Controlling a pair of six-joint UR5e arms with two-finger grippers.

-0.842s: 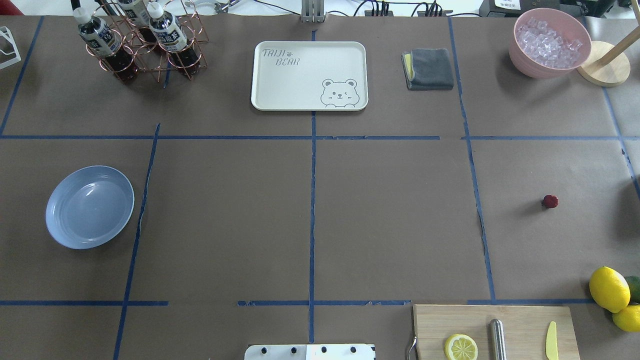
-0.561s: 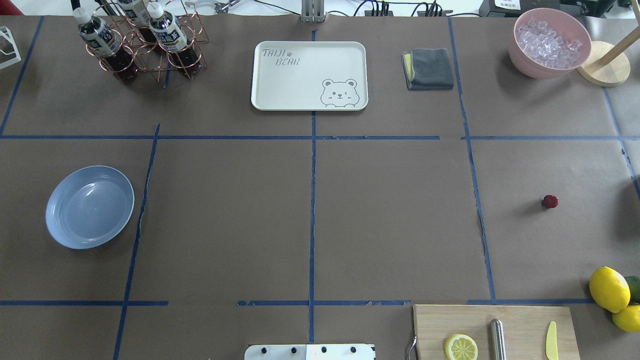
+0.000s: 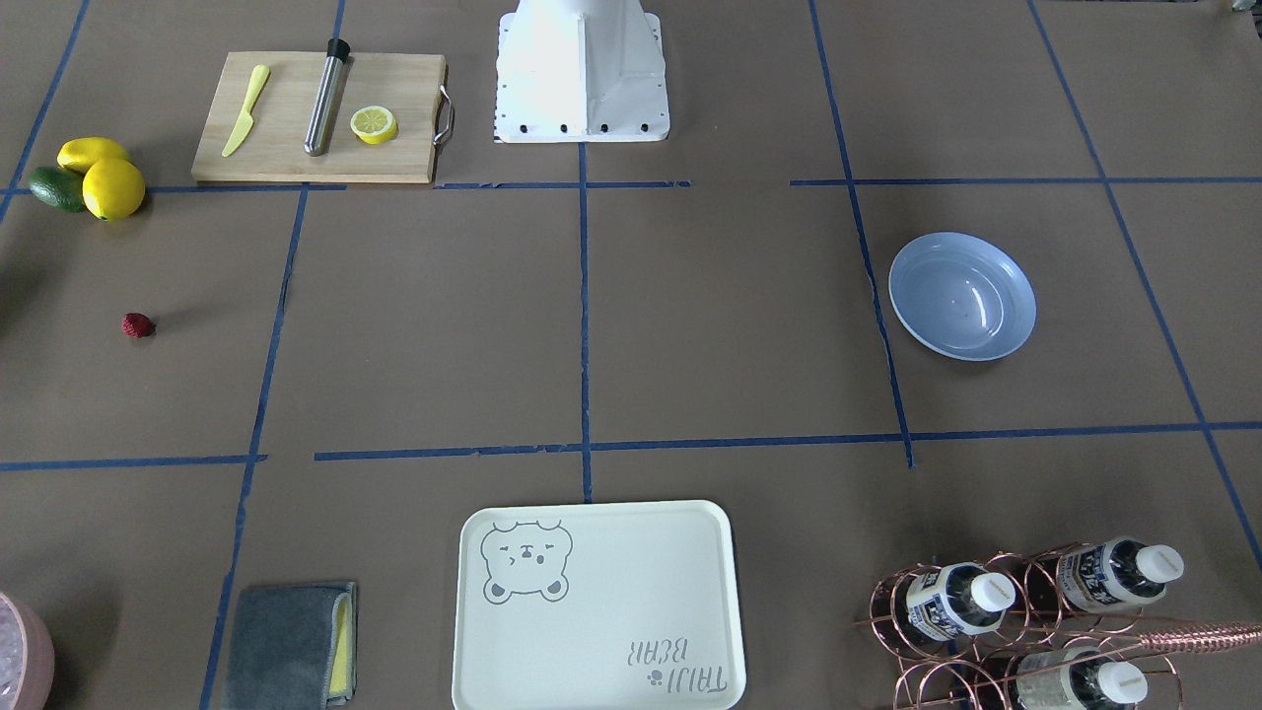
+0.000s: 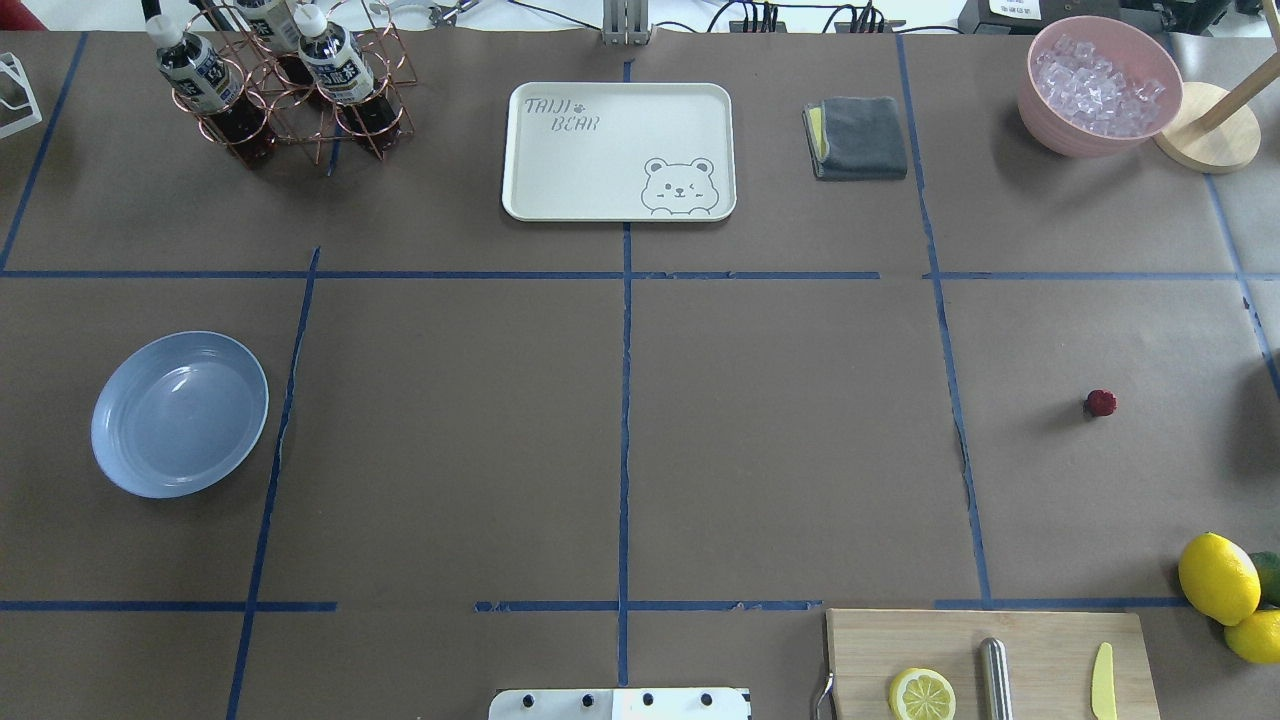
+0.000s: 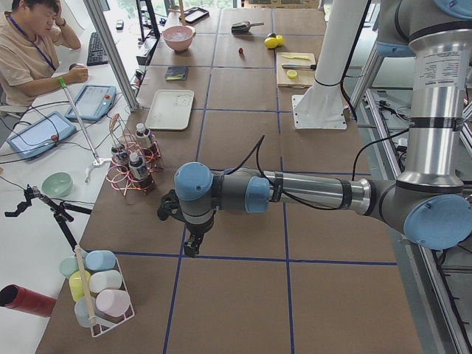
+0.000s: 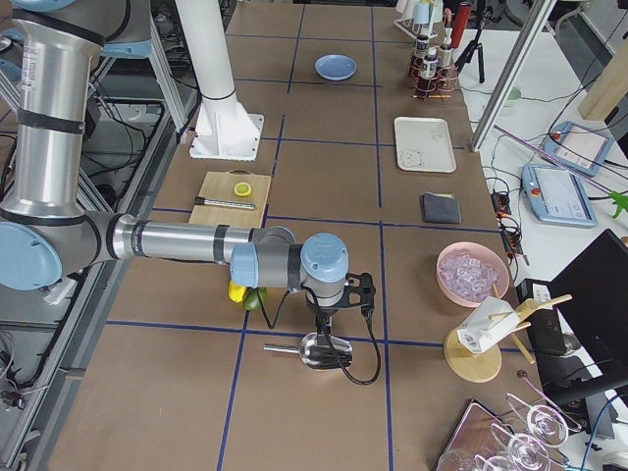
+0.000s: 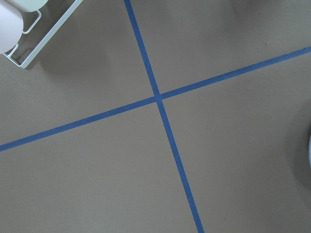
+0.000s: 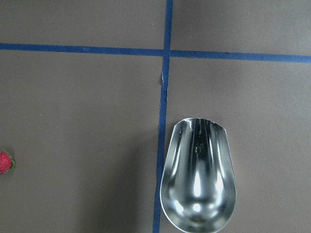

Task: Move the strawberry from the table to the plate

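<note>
Brown table (image 4: 780, 420) carries the strawberry (image 4: 1101, 403) at 3 o'clock and the plate (image 4: 180, 414) at 9, well apart. The left gripper (image 5: 190, 248) and the right gripper (image 6: 328, 322) are both wide open. An off-centre pinch could roll the strawberry away.

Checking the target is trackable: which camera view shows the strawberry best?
Overhead exterior: the strawberry lies whole and unobstructed on the table, far from the plate. Front-facing shows it equally whole; the right wrist view crops it at the edge; exterior left shows a speck; the others do not show it.
</note>
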